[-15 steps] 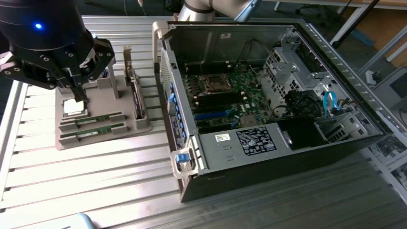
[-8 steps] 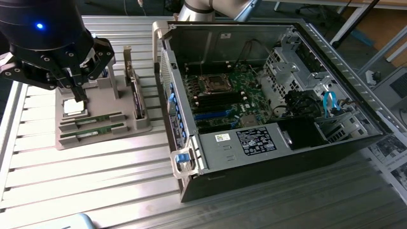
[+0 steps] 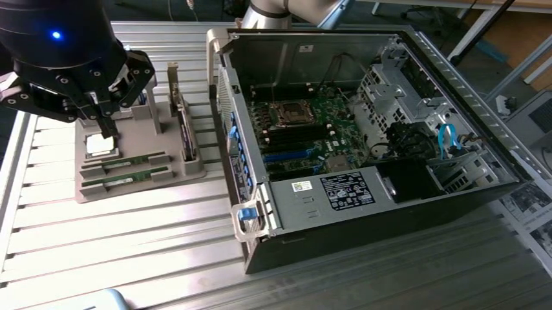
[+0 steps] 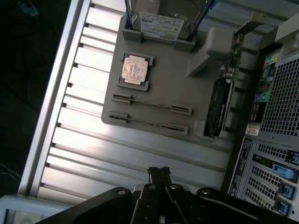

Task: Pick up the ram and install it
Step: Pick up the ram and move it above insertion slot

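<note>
While fingers press together, arm poised above rams

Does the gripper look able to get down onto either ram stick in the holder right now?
Probably yes: both ram sticks sit uncovered in slots of the grey holder, with nothing above them. The gripper hangs close by, shut, so it would need opening first.

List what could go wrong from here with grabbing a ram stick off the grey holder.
1. The hand is shut and holds nothing; lowered like this, it might press on a stick rather than straddle it.
2. The ram stick nearer the CPU and the other ram stick lie close and parallel in the grey holder, so the hand may catch the neighbour.
3. The CPU sits beside them; a drift could knock it.
</note>
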`<state>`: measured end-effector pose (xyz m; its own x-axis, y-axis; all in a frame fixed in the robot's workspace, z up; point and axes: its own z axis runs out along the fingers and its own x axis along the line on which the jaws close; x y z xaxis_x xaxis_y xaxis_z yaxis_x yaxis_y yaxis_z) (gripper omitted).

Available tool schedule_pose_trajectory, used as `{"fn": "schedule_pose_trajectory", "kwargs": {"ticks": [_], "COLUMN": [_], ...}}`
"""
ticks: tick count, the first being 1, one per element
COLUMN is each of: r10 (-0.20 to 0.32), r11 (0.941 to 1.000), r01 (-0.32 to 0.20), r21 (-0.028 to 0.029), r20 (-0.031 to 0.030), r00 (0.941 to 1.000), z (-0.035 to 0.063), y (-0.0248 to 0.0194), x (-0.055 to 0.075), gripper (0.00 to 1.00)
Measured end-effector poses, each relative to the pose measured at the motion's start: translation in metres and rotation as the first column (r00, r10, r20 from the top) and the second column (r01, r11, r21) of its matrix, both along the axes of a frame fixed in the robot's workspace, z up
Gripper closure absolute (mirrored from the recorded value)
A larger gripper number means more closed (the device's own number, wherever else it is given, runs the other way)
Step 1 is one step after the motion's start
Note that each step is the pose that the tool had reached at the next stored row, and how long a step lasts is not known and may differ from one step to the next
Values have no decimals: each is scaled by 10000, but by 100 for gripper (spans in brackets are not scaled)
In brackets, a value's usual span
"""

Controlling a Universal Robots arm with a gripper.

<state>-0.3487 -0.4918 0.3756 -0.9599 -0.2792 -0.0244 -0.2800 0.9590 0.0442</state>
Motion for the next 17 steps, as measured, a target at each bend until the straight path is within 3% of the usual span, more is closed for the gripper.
{"fn": "schedule_pose_trajectory", "kwargs": {"ticks": [17], "r10": [1025], "r11": [9947], "r01": [-1025], "r21": [1], "r20": [1], "r00": [9947], "z": [-5], "y": [0], "x": [0], "gripper": [89]}}
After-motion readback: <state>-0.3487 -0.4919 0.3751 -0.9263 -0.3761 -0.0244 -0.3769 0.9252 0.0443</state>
